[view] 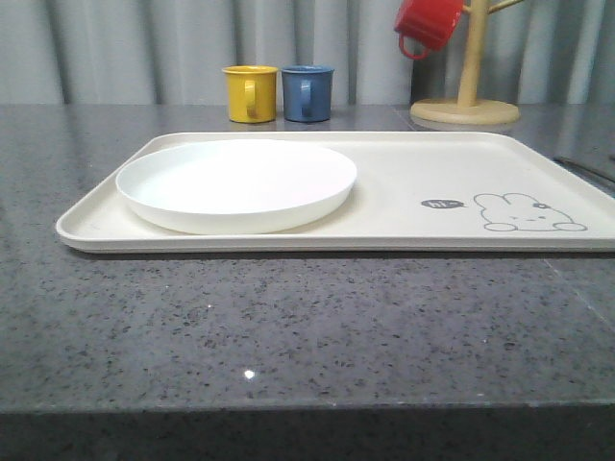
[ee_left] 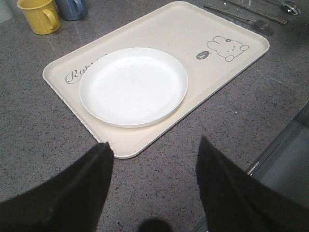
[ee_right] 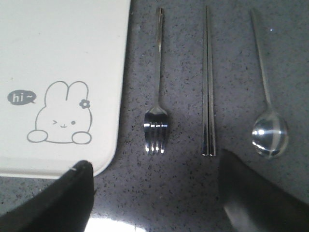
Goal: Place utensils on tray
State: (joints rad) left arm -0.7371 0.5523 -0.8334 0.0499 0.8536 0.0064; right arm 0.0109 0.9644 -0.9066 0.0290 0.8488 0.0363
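Observation:
The cream tray [view: 404,197] lies across the middle of the dark table, with a round white plate [view: 236,185] on its left half. In the left wrist view the tray [ee_left: 231,67] and plate [ee_left: 133,85] lie beyond my open left gripper [ee_left: 153,147], which hovers over bare counter off one tray corner. My right gripper [ee_right: 154,166] is open above the counter beside the rabbit corner of the tray [ee_right: 58,48]. Just past its fingers lie the fork [ee_right: 157,121], a slim paired silver piece [ee_right: 208,96] and the spoon [ee_right: 269,130], side by side and parallel, off the tray.
A yellow mug [view: 250,93] and a blue mug [view: 307,93] stand behind the tray. A wooden mug tree [view: 467,96] with a red mug [view: 428,24] hanging on it stands at the back right. Bare counter lies in front of the tray.

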